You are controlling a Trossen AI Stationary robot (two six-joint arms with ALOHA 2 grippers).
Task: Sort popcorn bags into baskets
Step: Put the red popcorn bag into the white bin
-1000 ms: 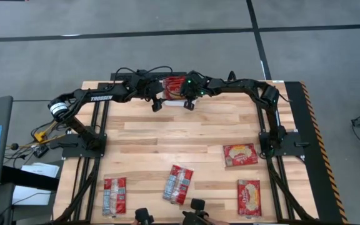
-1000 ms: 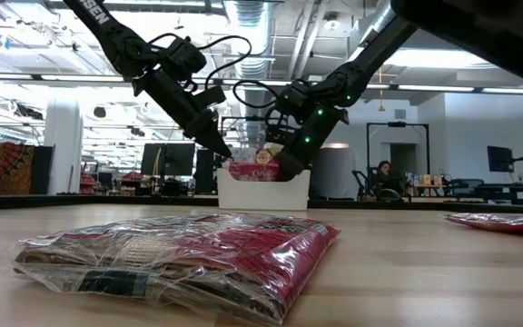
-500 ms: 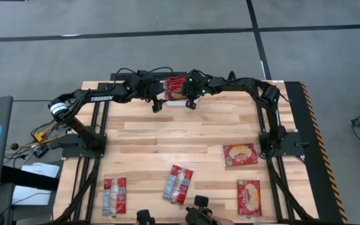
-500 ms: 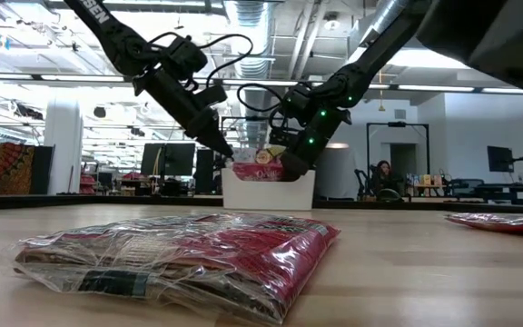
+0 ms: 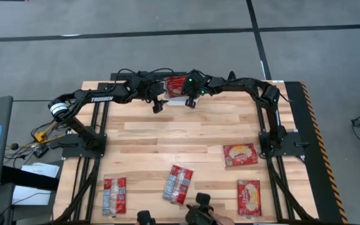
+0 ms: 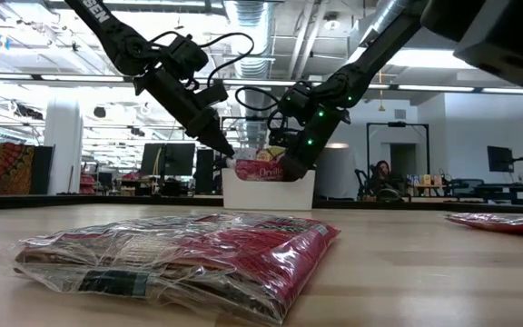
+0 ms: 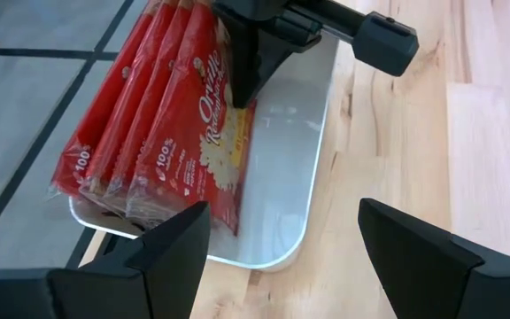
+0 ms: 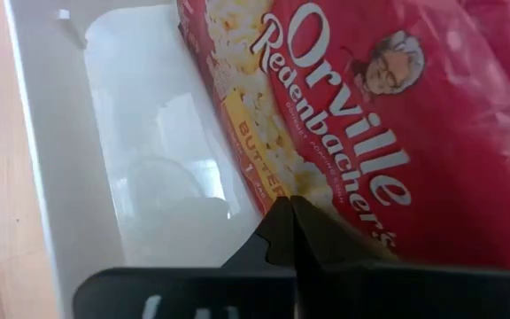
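Lighting: bright, even; ceiling strip lights in low view.
Glare: basket [image 7: 312, 168] floor sheen.
Blur: foreground popcorn bag [image 6: 180, 259] soft.

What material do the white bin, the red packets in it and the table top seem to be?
White bin: likely plastic, smooth and glossy with soft reflections. Red packets: printed paper bags in clear film, judging by the crinkled shine. Table top: pale wooden planks with visible grain and seams.

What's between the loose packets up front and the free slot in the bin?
Open tabletop lies between the four loose packets and the bin. At the bin, the shut right gripper presses the stacked packets aside, over the free slot; the open left gripper hovers beside it.
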